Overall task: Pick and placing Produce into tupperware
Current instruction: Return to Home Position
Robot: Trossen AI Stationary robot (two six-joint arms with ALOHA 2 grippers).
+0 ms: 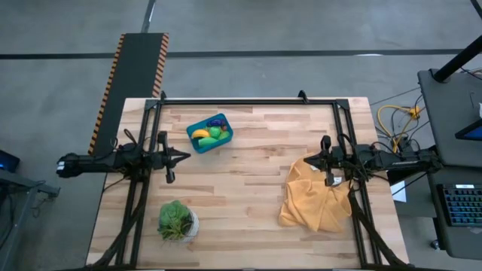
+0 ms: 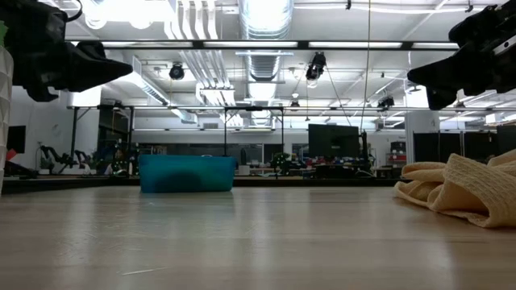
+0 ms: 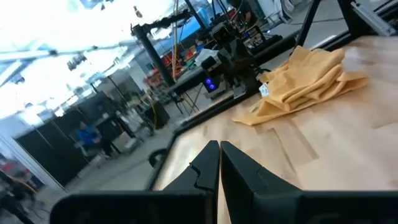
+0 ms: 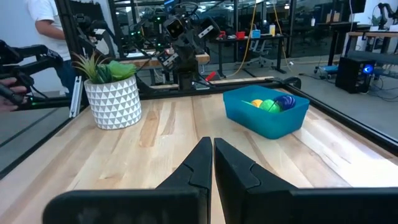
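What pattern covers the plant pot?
The plant pot is white with a triangle pattern, clearest in the right wrist view.

No legible words, brands or numbers anywhere, small white tag on the yellow cloth possibly printed but too blurred to read, orange-and-black hazard stripes edging the dark floor ramp

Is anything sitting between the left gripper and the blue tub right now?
Nothing visible. From above, only bare tabletop lies between the left gripper and the tub. The potted plant stands off that line, and the yellow cloth lies far off by the right gripper.
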